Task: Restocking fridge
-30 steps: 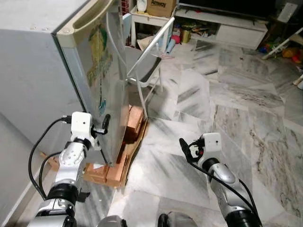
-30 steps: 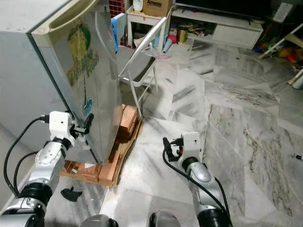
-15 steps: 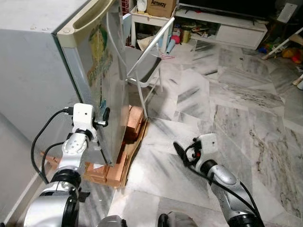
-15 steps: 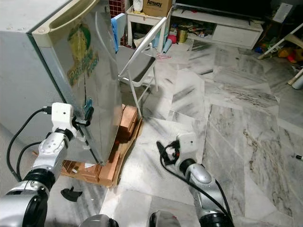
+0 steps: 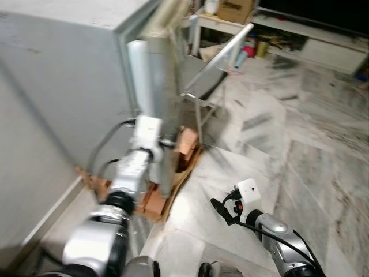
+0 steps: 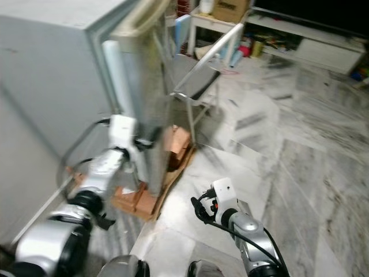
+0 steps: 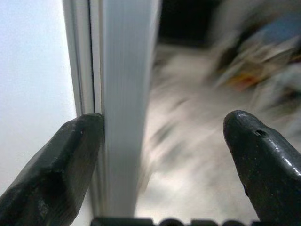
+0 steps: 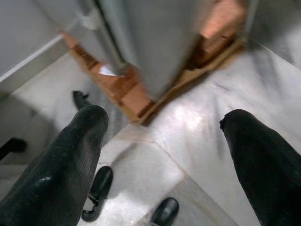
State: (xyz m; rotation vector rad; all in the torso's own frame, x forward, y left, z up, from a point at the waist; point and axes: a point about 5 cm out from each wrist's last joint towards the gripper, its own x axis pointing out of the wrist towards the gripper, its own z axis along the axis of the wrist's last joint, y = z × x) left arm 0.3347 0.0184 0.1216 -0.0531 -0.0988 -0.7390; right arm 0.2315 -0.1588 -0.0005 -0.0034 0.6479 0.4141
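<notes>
Head view — grey fridge (image 5: pixel 75 81) (blurred)

Setting: a lived-in home. The floor (image 5: pixel 300 150) is grey-veined marble tile. A grey fridge (image 5: pixel 75 86) stands on bricks (image 6: pixel 176 141) over cardboard, with a folding metal chair (image 5: pixel 216 63) beside it. At the far edge of the floor, a low white cabinet (image 5: pixel 323 49) holds household clutter, and a small white side table (image 6: pixel 202 20) carries a cardboard box (image 5: pixel 236 8).
</notes>
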